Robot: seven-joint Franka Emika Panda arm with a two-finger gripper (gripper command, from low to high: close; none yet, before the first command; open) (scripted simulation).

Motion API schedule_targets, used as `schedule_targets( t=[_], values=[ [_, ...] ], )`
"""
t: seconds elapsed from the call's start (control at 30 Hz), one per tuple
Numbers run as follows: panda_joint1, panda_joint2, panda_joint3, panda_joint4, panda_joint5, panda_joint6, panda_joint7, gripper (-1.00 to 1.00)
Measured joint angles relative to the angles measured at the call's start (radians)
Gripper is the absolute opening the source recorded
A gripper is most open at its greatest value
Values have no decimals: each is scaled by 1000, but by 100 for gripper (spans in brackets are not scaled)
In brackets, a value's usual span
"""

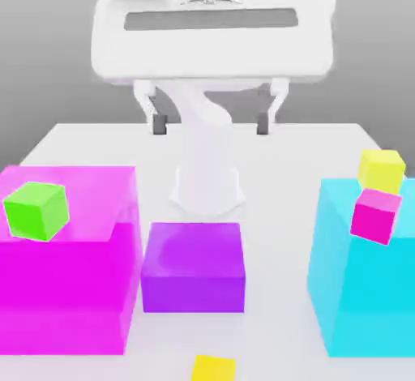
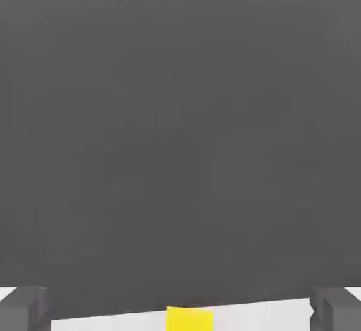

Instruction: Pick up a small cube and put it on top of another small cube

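The small golden-yellow cube (image 1: pixel 213 367) lies on the white table (image 1: pixel 308 148) at its near edge, in the middle of the exterior view. The hand view has the same cube (image 2: pixel 189 319) at the table's rim between my fingers (image 2: pixel 25 308). The small bright green cube (image 1: pixel 34 209) sits tilted on the big magenta block (image 1: pixel 73 282) at the exterior view's left. My gripper (image 1: pixel 211 126) hangs high above the table's near edge, open, with nothing between its fingers; it is well apart from both cubes.
A purple block (image 1: pixel 194 267) stands in the middle in front of the arm's white base (image 1: pixel 207 178). A big cyan block (image 1: pixel 365 298) at the exterior view's right carries a paler lemon-yellow cube (image 1: pixel 382 170) and a pink cube (image 1: pixel 375 216).
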Motion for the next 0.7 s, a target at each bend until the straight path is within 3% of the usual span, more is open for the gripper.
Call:
schedule_targets(
  t=[0.4,0.57,0.6,0.7],
  values=[
    [9,435,-4,-8,-11,134,70,0],
    [15,616,-10,17,-13,255,80,0],
    [15,641,-11,21,-14,275,81,-100],
    [15,641,-11,21,-14,275,81,-100]
  ],
)
